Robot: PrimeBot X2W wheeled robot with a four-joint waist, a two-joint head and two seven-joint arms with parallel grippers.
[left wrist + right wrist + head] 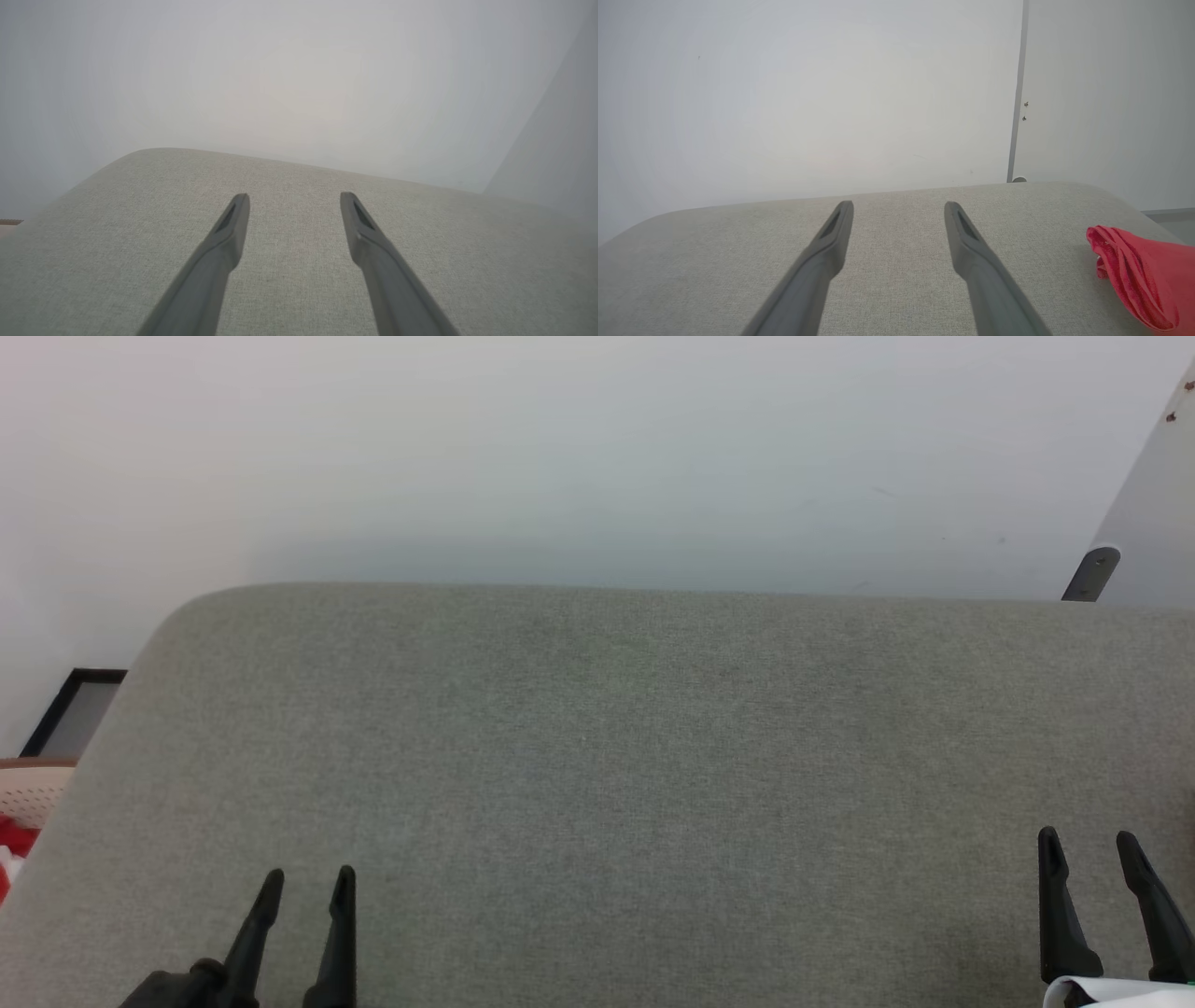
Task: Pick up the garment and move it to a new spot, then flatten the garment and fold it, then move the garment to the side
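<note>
The garment is a bunched red cloth lying on the grey fabric surface, at the right edge of the right wrist view; its sleeves and lettering are hidden. My right gripper is open and empty, well to the left of the garment and apart from it. In the head view the right gripper sits at the lower right over the grey surface. At the lower left hangs my left gripper, also open with nothing between its fingers.
A pale wall rises behind the surface's rounded far edge. At the far left, beside the surface, stands a pinkish basket holding something red and white. A dark frame leans behind it. A door edge is at the right.
</note>
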